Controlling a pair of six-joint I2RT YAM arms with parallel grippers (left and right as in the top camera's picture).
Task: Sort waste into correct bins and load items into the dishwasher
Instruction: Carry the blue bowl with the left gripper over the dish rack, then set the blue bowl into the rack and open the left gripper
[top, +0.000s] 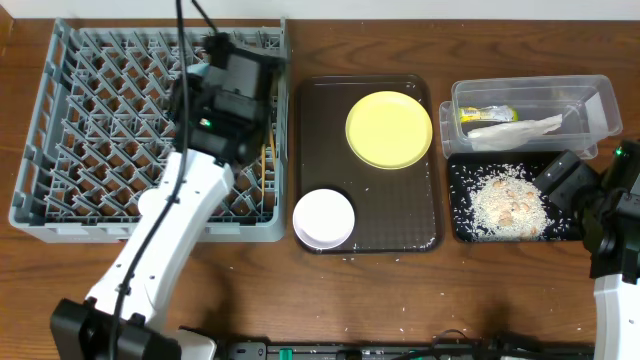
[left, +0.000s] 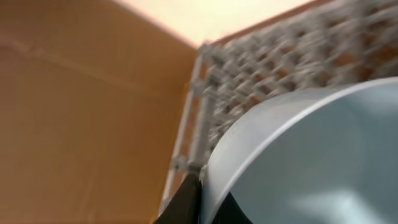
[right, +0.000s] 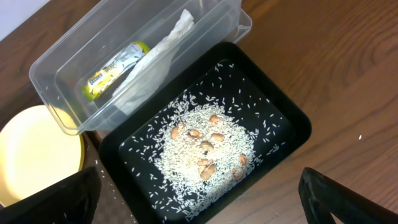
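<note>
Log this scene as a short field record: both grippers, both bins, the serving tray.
left gripper: shut on the light blue bowl at its rim, over the dish rack
right gripper: open, empty, above the black tray
clear tub: wrapper, napkin
black tray: rice with food scraps
brown tray: yellow plate, pale round dish
</note>
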